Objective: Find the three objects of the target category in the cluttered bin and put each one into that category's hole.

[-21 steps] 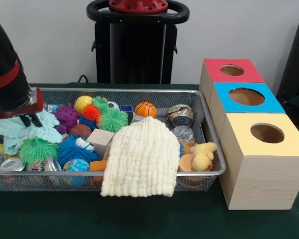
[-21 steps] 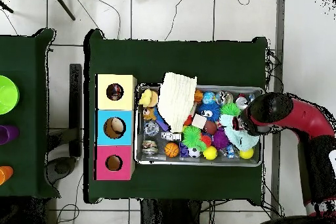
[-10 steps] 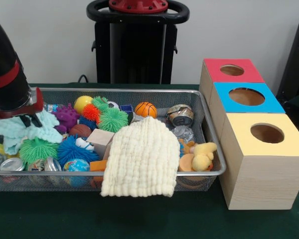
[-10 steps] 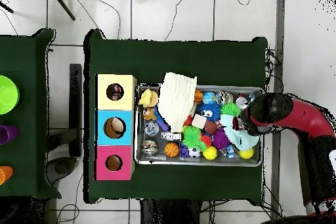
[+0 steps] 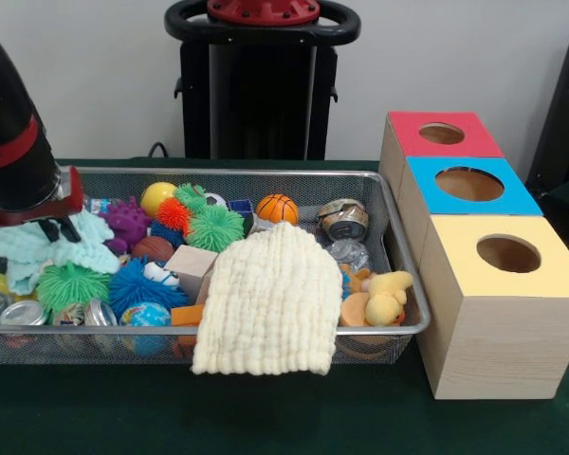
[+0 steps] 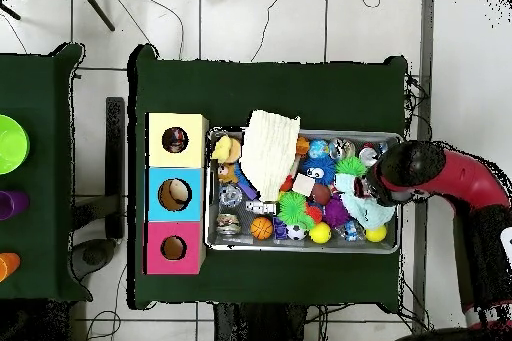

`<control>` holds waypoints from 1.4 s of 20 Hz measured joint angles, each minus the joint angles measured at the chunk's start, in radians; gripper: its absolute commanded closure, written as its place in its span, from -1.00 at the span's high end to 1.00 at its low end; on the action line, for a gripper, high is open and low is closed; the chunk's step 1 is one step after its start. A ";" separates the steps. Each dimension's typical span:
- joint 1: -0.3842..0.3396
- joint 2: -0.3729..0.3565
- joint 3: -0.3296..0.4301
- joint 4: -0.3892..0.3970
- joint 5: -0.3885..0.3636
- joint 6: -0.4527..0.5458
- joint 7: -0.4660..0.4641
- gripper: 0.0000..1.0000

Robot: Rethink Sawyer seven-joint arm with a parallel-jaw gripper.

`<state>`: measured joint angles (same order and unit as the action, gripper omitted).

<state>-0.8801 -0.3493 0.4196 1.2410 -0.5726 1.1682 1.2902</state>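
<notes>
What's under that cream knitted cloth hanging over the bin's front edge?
The cream cloth drapes over the bin's front rim. An orange block and a wooden block stick out at its left edge; anything further beneath is covered.

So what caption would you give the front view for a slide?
Robot arm's gripper over a mint cloth in a wire bin of toys, beside three boxes with holes.

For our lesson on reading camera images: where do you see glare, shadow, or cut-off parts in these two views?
Front view: even light, glints on the cans, dark interiors in the box holes, and the arm cut off at the left edge. Overhead view: the arm covers the bin's right end; the cloth reads bright but keeps little texture.
</notes>
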 measured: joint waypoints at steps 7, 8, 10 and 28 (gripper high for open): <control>0.028 -0.014 0.000 0.003 -0.001 0.000 0.000 -1.00; 0.032 -0.017 0.000 0.006 -0.001 0.000 0.000 -1.00; 0.042 -0.021 0.000 0.014 -0.001 0.000 0.000 -1.00; 0.081 -0.115 -0.012 0.196 0.045 -0.012 0.000 -1.00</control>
<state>-0.7993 -0.4645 0.4081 1.4371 -0.5273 1.1566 1.2902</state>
